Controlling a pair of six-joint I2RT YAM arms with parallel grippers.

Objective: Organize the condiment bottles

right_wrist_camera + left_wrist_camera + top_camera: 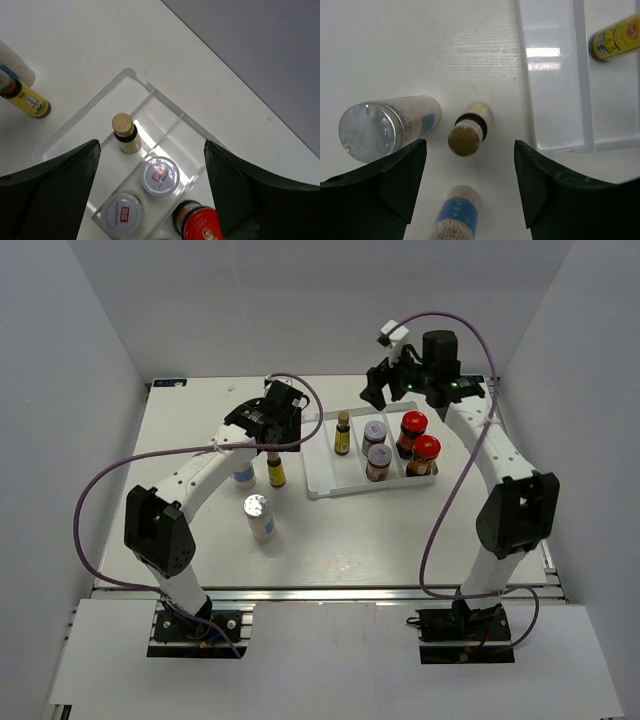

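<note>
Lettering on the yellow-labelled amber bottle (27,102) is illegible.

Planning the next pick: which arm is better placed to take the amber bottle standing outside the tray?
Left. The left gripper, open, hangs directly over that amber bottle, a finger either side. The right gripper, open and empty, hangs over the tray, farther away.

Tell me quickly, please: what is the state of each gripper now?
Left gripper: open, holding nothing.
Right gripper: open, holding nothing.
</note>
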